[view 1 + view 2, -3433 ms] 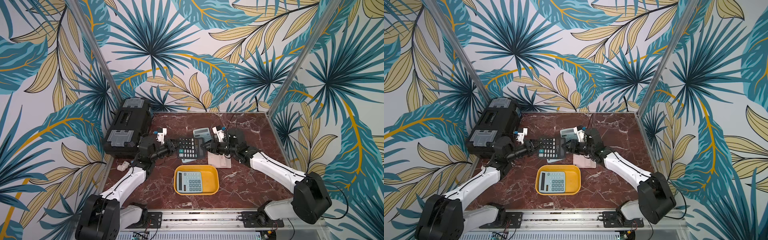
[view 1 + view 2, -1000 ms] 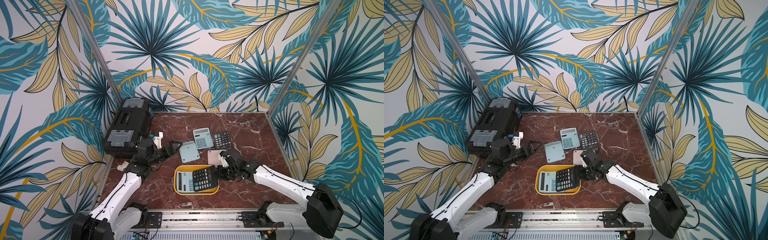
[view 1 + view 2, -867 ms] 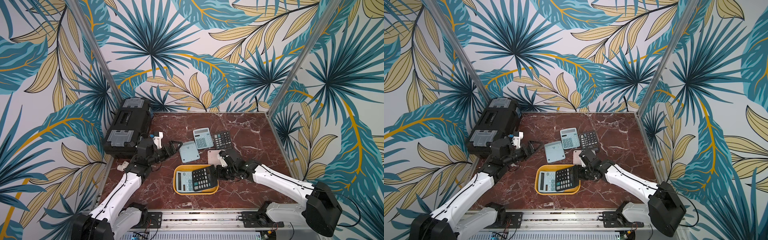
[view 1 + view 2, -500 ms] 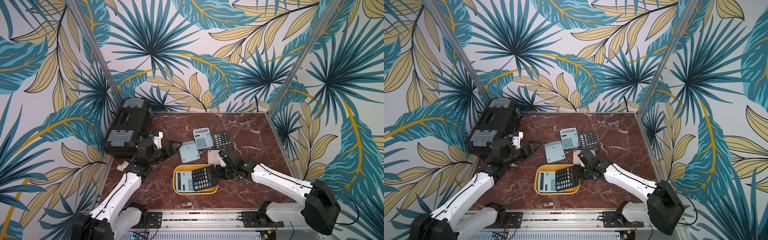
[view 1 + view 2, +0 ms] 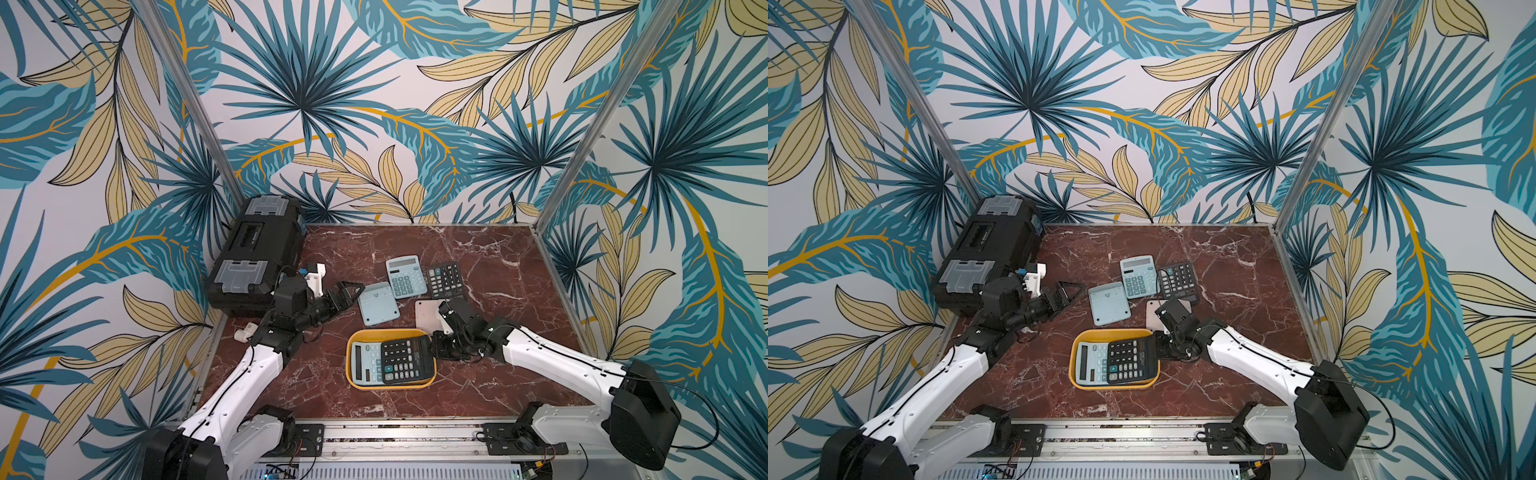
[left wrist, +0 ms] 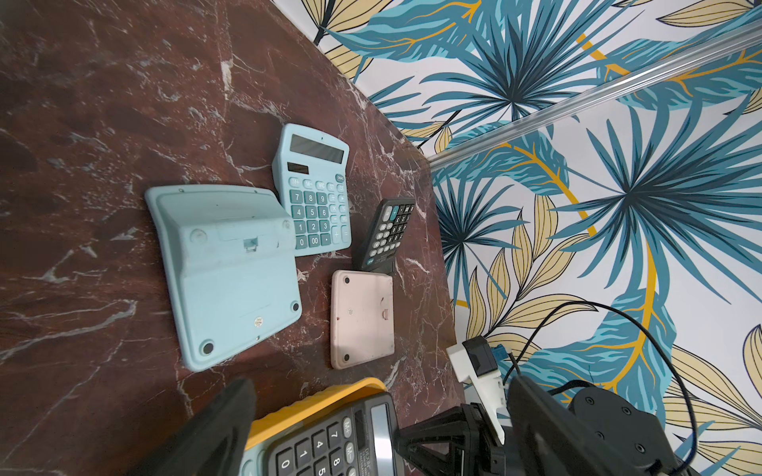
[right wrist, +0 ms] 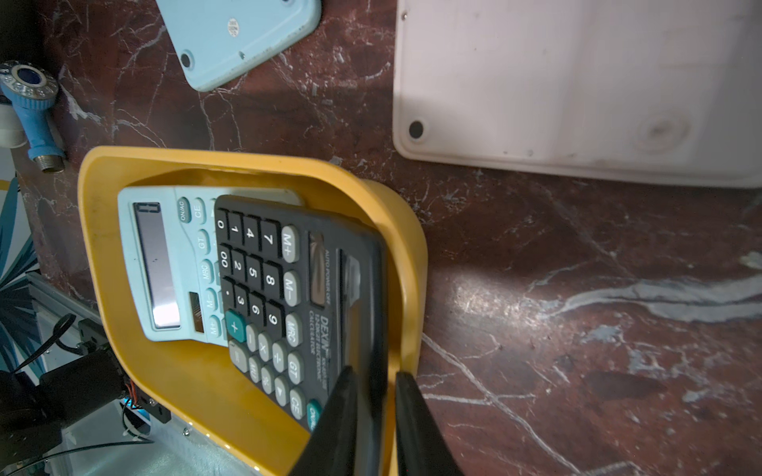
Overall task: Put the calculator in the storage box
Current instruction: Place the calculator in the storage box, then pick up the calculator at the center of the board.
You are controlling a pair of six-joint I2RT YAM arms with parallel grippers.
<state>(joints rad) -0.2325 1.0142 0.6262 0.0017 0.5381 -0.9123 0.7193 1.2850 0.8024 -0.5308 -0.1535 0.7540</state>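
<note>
Palm-leaf wallpaper closes in a red-brown marble tabletop [image 5: 498, 270]. The right claw [image 7: 375, 373] sits low at the side of the shallow yellow plastic tray [image 5: 390, 385] that faces its arm. Its 2 fingers stand a narrow gap apart, with the display end of the black desk calculator [image 5: 401, 359] between them. Whether the pads press it or have let go, I cannot tell.

That calculator is inside the tray, tilted, its keypad end lying over a light-blue calculator [image 5: 365, 362] already there. The placing looks nearly done; what seems left is to release and draw clear.

The left claw [image 5: 352, 291] hangs wide and empty above the tabletop, near the big black toolbox [image 5: 257, 253].

4 more calculators lie on the tabletop beyond the tray (the task does not say whether they count).

It is hard to see whether the black calculator's display end rests on the rim or just inside it. The right arm covers part of the pale pink face-down calculator [image 5: 428, 313] in both top views.
</note>
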